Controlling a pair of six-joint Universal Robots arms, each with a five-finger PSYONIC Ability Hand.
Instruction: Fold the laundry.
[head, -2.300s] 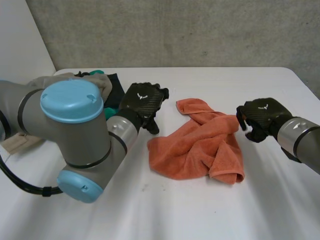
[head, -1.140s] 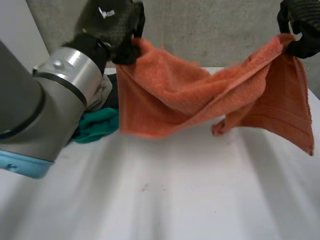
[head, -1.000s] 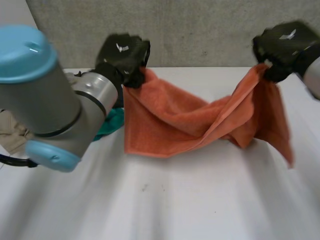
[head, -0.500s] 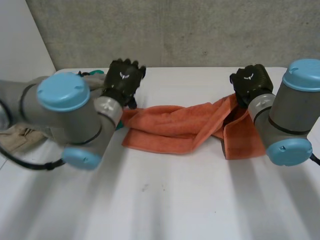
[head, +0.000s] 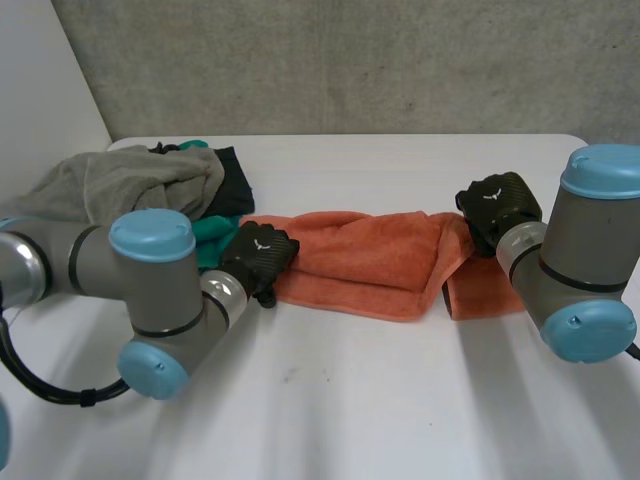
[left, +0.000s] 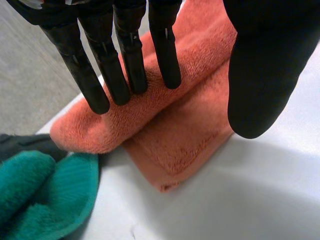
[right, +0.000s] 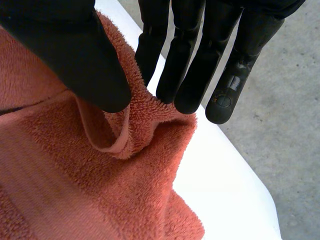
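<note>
**Orange towel lay in a long band across the table**

The orange towel (head: 365, 262), thick looped terry, lay doubled into a soft, rumpled strip on the white table (head: 380, 400), its long axis running side to side between the two hands. The left hand (head: 258, 258) was at its left end with straight fingers (left: 125, 65) on the rolled upper fold and the thumb spread apart, gripping nothing. The right hand (head: 497, 207) pinched a raised ridge at the right end between thumb and fingers. Grey cloth (head: 120, 180) and green cloth (head: 210, 240) were heaped beside the left end.

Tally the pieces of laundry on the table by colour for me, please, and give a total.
Orange towel: 1
Teal cloth: 1
Grey garment: 1
Dark cloth: 1
Total: 4
</note>
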